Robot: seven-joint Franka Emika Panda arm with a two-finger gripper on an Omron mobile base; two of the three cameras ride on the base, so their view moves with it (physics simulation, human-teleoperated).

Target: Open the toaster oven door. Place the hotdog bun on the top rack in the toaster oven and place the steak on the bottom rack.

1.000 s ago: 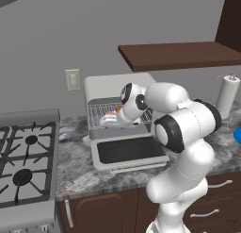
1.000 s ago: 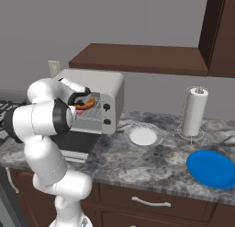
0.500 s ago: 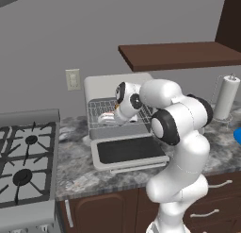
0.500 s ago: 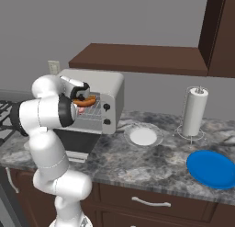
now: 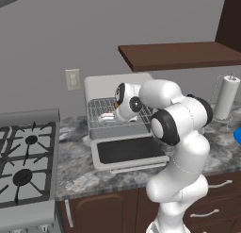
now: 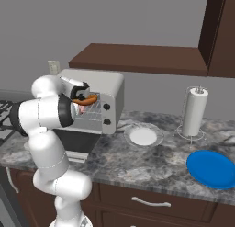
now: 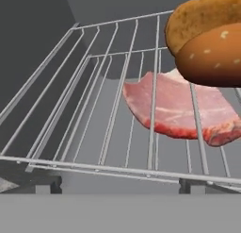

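The toaster oven stands on the counter with its door dropped flat in front. My gripper reaches into the oven mouth, open and holding nothing. The hotdog bun lies on the top rack, close to the hand at its upper right. From the right base view the hotdog bun shows as an orange strip just below the hand. The steak lies flat under the top rack's wires on the bottom rack.
A black-grated stove sits left of the oven. A white dish, a paper towel roll and a blue plate stand to its right. A dark wooden shelf hangs above.
The hand has shifted a little to the left at the oven mouth and the arm's elbow has swung with it. The bun has shifted up a little; the steak stays where it was.
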